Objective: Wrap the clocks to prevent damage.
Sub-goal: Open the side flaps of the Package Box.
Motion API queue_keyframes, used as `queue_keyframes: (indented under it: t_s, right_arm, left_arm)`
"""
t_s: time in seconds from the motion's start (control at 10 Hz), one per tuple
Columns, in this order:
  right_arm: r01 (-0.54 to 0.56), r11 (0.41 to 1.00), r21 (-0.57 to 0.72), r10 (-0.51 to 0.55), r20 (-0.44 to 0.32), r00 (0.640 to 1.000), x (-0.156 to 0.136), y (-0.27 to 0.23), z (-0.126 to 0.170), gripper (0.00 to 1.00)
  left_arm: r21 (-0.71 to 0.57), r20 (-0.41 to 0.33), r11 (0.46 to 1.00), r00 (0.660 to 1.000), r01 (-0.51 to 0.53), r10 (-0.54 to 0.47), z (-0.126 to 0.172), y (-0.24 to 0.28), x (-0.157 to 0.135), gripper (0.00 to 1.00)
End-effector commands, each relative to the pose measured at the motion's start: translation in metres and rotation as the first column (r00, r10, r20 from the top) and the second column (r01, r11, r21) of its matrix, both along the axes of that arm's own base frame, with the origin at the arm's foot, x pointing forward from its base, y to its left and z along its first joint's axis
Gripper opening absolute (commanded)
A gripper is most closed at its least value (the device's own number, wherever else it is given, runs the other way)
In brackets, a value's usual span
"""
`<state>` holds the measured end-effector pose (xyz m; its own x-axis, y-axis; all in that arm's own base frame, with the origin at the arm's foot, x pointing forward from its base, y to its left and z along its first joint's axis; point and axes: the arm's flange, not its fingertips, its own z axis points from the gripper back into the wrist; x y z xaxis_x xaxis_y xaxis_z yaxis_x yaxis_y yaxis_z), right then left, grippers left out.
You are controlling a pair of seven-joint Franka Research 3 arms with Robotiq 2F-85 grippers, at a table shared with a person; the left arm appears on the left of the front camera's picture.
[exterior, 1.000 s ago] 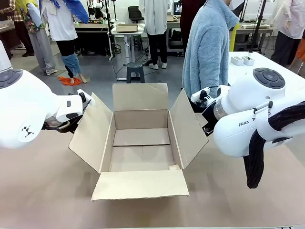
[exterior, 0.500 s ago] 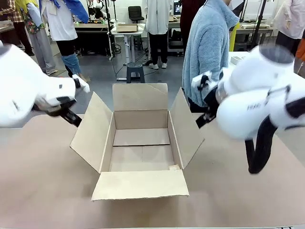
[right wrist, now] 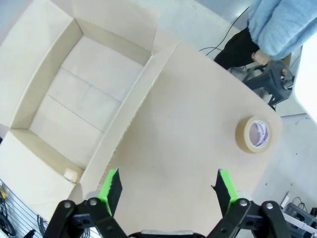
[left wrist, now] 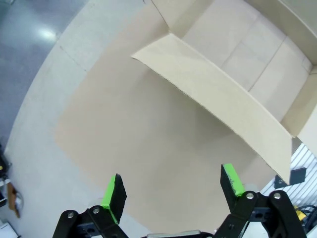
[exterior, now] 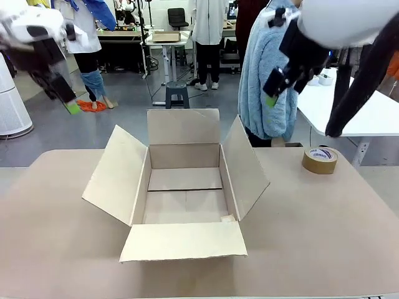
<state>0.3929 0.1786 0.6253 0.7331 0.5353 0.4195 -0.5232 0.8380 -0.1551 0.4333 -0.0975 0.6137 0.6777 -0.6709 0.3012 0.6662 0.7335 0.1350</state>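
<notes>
Premises: a robotics lab, open-plan hall.

Grounds:
- A white robot arm (exterior: 336, 18) hangs over the right side of the bench (exterior: 324, 237).
- The floor (exterior: 206, 99) is hard and grey, and a loose cable (right wrist: 221, 48) lies on it past the bench's far edge.
- At the far side stand work tables (exterior: 163, 42), an office chair (exterior: 177, 17) and a stool (exterior: 176, 93).
- Several people stand among the tables, one in a white coat (exterior: 204, 22).
- A white table (exterior: 374, 118) stands at the right.
- The bench carries an open box (exterior: 184, 156) and a tape roll (exterior: 319, 160).
</notes>
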Motion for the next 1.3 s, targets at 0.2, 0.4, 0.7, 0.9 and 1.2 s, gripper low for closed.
queue_keyframes:
  t_s: [0.2, 0.4, 0.7, 0.9, 1.2]
  right_arm:
    - [0.000, 1.000, 0.000, 0.000, 0.000, 1.000, 0.000, 0.000, 0.000, 1.00]
    - [0.000, 1.000, 0.000, 0.000, 0.000, 1.000, 0.000, 0.000, 0.000, 1.00]
    - [0.012, 1.000, -0.019, -0.012, -0.009, 1.000, 0.000, 0.003, 0.004, 1.00]
    - [-0.232, 0.973, 0.003, 0.230, 0.102, 0.968, 0.000, -0.008, 0.016, 1.00]
    - [-0.546, 0.814, 0.199, 0.507, 0.218, 0.834, 0.015, -0.048, 0.033, 1.00]
  left_arm:
    - [0.000, 0.000, 1.000, 1.000, 0.000, 0.000, 0.000, 0.000, 0.000, 1.00]
    - [0.000, 0.000, 1.000, 1.000, 0.000, 0.000, 0.000, 0.000, 0.000, 1.00]
    - [0.000, 0.000, 1.000, 1.000, 0.000, 0.000, 0.000, 0.000, 0.000, 1.00]
    - [-0.079, 0.028, 0.983, 0.986, 0.165, -0.163, 0.009, 0.001, 0.001, 1.00]
    - [-0.341, 0.214, 0.825, 0.891, 0.452, -0.400, 0.036, 0.028, 0.012, 1.00]
